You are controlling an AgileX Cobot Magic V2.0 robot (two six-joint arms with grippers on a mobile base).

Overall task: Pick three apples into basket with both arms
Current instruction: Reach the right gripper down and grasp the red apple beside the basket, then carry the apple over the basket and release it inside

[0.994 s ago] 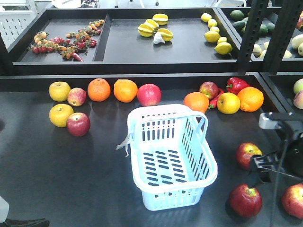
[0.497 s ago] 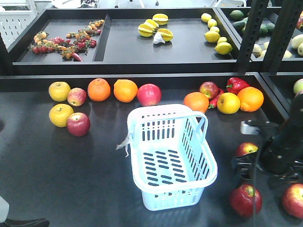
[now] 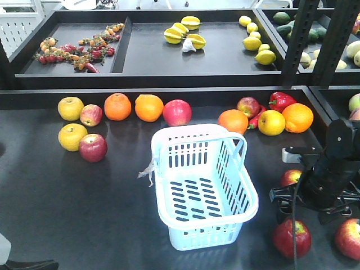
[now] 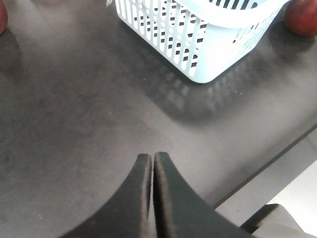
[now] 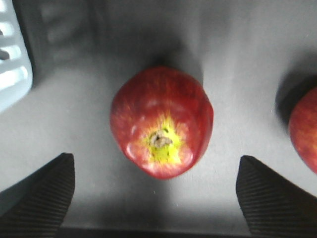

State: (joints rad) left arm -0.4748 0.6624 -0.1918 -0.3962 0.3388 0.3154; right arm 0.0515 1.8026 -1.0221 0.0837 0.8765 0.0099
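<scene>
Right claw (image 5: 154,163) hangs spread wide over a dark red apple (image 5: 161,121) with a yellow patch around its stem. One ribbed finger stands on each side, and neither touches the fruit. This apple sits on the dark worktop (image 3: 84,208), near the right side of the pale blue basket (image 3: 209,224).

Left claw (image 4: 151,163) is pressed together, holding nothing, low over bare worktop near a basket corner.

The basket stands upright in the middle, and its slotted floor shows clearly, with no fruit inside. By this look none of the three apples has gone in, and the first grasp is only being lined up.

A second red apple (image 3: 292,237) lies farther back and a third red apple (image 3: 349,237) at the far right. A lone red apple (image 3: 93,147) lies well off to the left beside a yellow apple (image 3: 72,136).

What remains is closing on this apple, lifting it over the rim, then two more picks.
</scene>
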